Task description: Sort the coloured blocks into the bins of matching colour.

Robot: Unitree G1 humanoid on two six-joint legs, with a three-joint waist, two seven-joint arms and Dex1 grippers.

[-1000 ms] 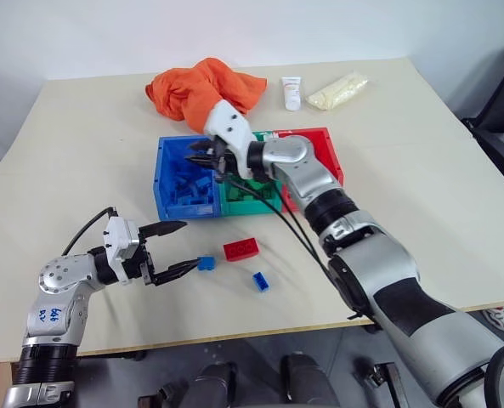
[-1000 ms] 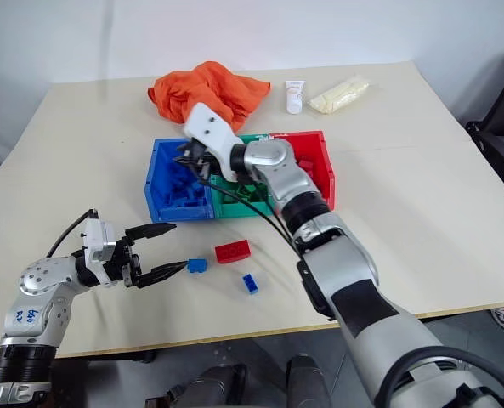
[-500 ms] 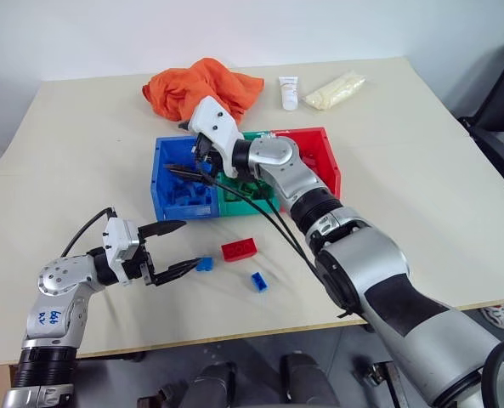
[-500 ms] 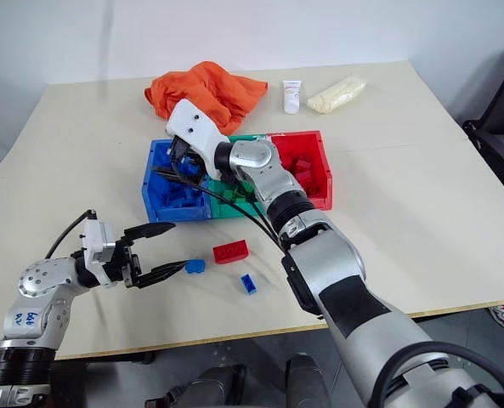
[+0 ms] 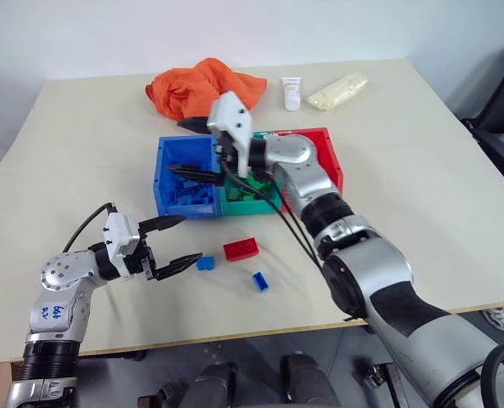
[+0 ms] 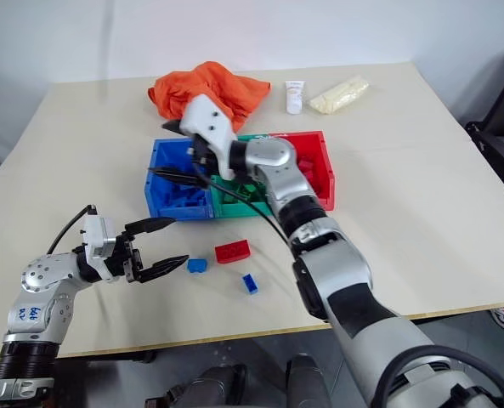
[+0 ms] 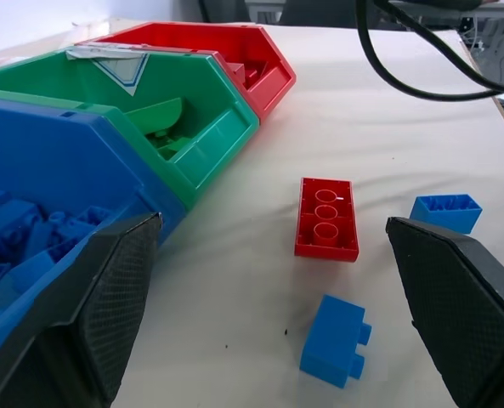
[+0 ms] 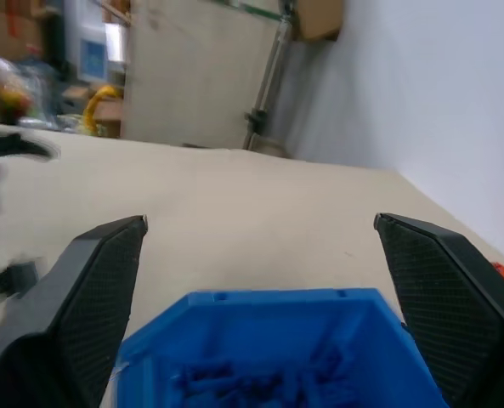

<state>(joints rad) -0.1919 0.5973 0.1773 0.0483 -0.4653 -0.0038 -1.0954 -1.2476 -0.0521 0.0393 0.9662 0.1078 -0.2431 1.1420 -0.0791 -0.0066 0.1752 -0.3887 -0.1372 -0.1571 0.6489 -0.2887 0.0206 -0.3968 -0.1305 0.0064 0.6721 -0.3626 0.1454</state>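
Left gripper (image 5: 172, 244) low over the desk (image 5: 82, 170), in front of the bins (image 5: 235, 174), fingers spread wide and empty, tips aimed at the small blue block (image 5: 205, 263) just beside them. Red long block (image 5: 240, 248) next along, in front of the green bin (image 5: 247, 197) and near its front wall; second blue block (image 5: 259, 281) a little further from the bins, toward the desk edge. Blue bin (image 5: 184, 174) at the left end of the joined row, already stocked with blue pieces; green bin in the middle, red bin (image 5: 324, 157) at the right end. Right gripper (image 5: 198, 147) hanging over the blue bin, fingers wide apart, nothing between them. Orange cloth (image 5: 202, 87), white tube (image 5: 291, 92) and pale bag (image 5: 338, 89) behind the bins, no part in the sort. Blocks likely light, rigid, smooth hard plastic, not fragile, prone to skidding on the desk if nudged. Best taken across the two flat side walls, fingers square to them; long red one across its short width near the middle. Three loose blocks left by the look of it.
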